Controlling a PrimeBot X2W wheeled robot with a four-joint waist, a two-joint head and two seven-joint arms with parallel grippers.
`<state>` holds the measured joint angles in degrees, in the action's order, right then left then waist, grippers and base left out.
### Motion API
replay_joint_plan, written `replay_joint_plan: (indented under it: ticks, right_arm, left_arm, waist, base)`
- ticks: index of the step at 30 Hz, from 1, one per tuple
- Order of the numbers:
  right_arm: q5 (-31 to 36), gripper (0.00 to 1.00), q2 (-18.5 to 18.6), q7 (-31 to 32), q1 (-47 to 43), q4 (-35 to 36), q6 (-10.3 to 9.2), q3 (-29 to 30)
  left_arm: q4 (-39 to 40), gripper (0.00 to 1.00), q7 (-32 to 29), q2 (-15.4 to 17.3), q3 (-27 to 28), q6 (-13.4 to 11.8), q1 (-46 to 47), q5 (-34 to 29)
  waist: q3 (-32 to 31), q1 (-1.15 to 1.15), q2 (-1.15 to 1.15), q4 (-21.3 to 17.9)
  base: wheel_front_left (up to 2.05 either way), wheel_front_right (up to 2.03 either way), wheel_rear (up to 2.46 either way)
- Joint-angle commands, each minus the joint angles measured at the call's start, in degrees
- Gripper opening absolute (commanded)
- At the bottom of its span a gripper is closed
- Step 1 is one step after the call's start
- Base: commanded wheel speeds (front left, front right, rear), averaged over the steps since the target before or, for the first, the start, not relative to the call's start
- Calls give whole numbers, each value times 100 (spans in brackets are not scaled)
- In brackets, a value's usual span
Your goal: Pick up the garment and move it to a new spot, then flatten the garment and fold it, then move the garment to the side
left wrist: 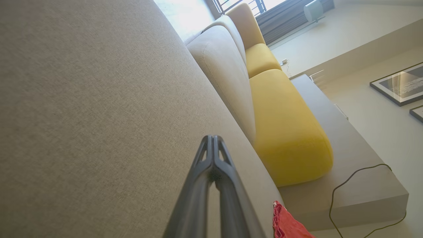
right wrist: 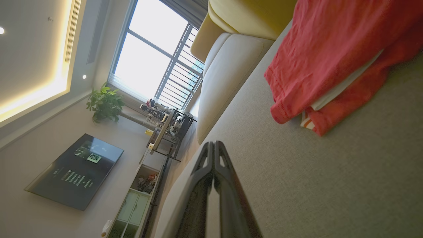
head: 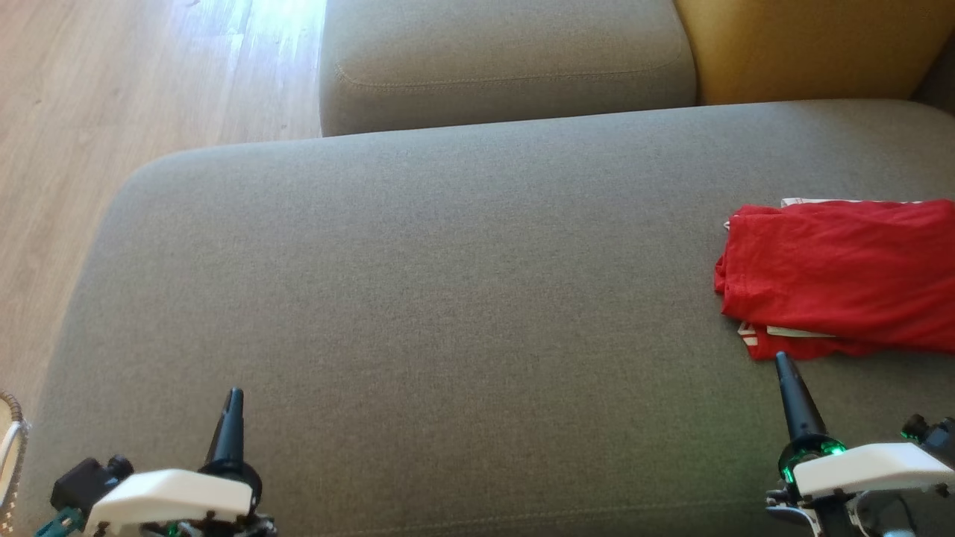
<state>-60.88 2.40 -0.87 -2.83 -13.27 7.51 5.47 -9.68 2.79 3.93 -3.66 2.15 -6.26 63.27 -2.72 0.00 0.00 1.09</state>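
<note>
The red garment [head: 843,280] is lying folded at 3 o'clock on the grey sofa seat [head: 448,298], with white-striped edges peeking out beneath it. The right gripper [head: 783,360] is pointing up from 5 o'clock, fingers pressed together and gripping nothing, its tip near the garment's edge but apart. The left gripper [head: 235,393] is sitting at 7 o'clock, fingers likewise closed and empty, well apart from the garment.

Red garment [head: 843,280] cut off by right edge, lower layers hidden
</note>
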Motion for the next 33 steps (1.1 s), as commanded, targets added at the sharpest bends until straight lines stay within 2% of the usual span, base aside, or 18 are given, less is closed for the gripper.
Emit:
replay_joint_plan:
  ticks: [1,33]
  right_arm:
    - [-203,0,35,42,375,160,-1,-46]
    - [-2374,0,44,558,765,-15,-2,67]
  left_arm:
    - [126,0,-40,90,196,65,387,192]
    - [-283,0,-557,72,630,413,1009,2342]
  waist:
    - [11,0,0,-5]
    - [218,0,0,-82]
  base:
    - [0,0,0]
    - [0,0,0]
